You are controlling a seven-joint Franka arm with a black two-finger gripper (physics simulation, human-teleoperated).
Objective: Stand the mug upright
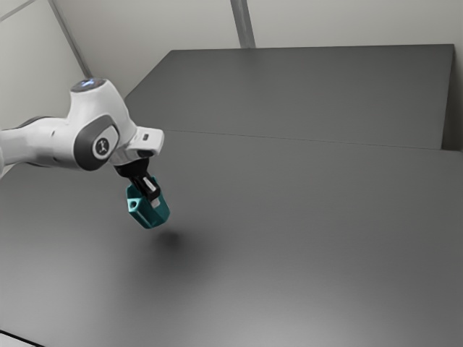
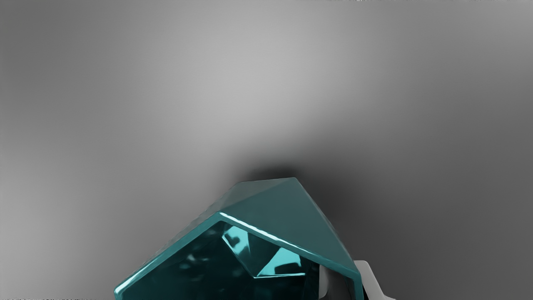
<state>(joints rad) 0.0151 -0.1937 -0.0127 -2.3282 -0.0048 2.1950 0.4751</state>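
The black gripper (image 1: 153, 197) holds the teal, faceted mug (image 1: 149, 216) in the air by its wall, over the table in the exterior view. The mug hangs tilted, with a dark shadow on the tabletop beneath it. In the wrist view the mug (image 2: 279, 216) shows its open mouth and dark, glossy inside. One finger of the gripper (image 2: 349, 281) is inside the mouth and the other is against the outside, with the wall pinched between them. The handle cannot be made out clearly.
The large dark grey table (image 1: 311, 238) extends under the arm and toward the exterior view's right. A thin seam crosses its far part. Pale walls (image 1: 159, 25) stand behind it.
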